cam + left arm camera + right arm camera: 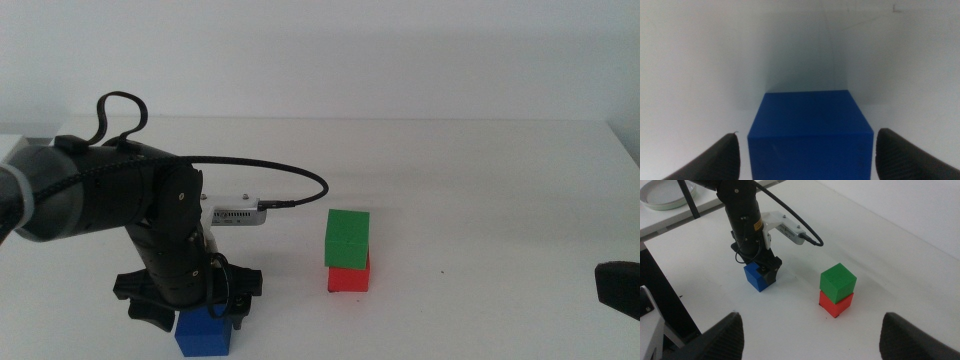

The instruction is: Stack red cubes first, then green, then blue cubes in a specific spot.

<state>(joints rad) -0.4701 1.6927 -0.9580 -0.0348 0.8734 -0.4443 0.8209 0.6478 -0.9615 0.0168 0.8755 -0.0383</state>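
Observation:
The green cube [347,236] sits on the red cube [349,278] at the table's middle, slightly turned against it; both also show in the right wrist view, green cube [838,281] over red cube [836,305]. The blue cube [205,336] stands near the front left edge. My left gripper [196,312] is lowered over it and open, with one jaw on each side of the blue cube [810,132] and a gap on both sides. My right gripper [812,332] waits open at the right, away from the cubes. The specific spot's marks are hidden.
The left arm's black cable [290,180] loops toward the stack. A tiny black speck [441,272] lies right of the stack. A white dish [662,197] sits on a separate surface beyond the table edge [670,285].

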